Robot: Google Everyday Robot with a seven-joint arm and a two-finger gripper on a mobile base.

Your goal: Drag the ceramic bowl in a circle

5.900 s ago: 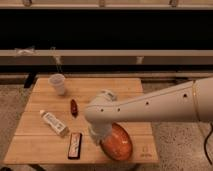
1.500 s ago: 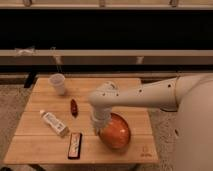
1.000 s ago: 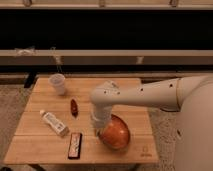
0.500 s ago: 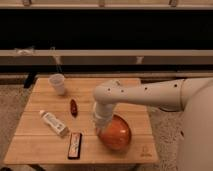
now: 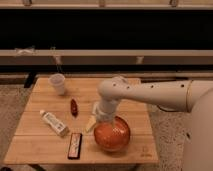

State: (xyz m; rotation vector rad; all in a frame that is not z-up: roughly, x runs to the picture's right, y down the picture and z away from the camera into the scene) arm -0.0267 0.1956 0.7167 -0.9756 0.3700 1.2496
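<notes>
The ceramic bowl (image 5: 112, 134) sits near the lower middle of the frame, on the front part of the table (image 5: 125, 92). It is wide, round and shallow, with a shiny orange-red look and a darker edge. What is inside the bowl is hard to make out. The gripper (image 5: 100, 118) is at the bowl's upper left edge, pointing down from a fat white arm (image 5: 150, 93) that comes in from the right side of the frame. The jaws are spread wide. The table is made of pale wood boards with lines running across it. A small white cup (image 5: 58, 83) stands upright in the upper left part of the table, well apart from the bowl. Nothing can be seen inside it from here. A small dark red thing (image 5: 74, 106) lies left of the gripper, in the middle of the table. A white tube (image 5: 54, 123) with a cap lies slanted at the left. A flat dark bar (image 5: 75, 145) with a reddish middle lies near the front edge, just left of the bowl.
</notes>
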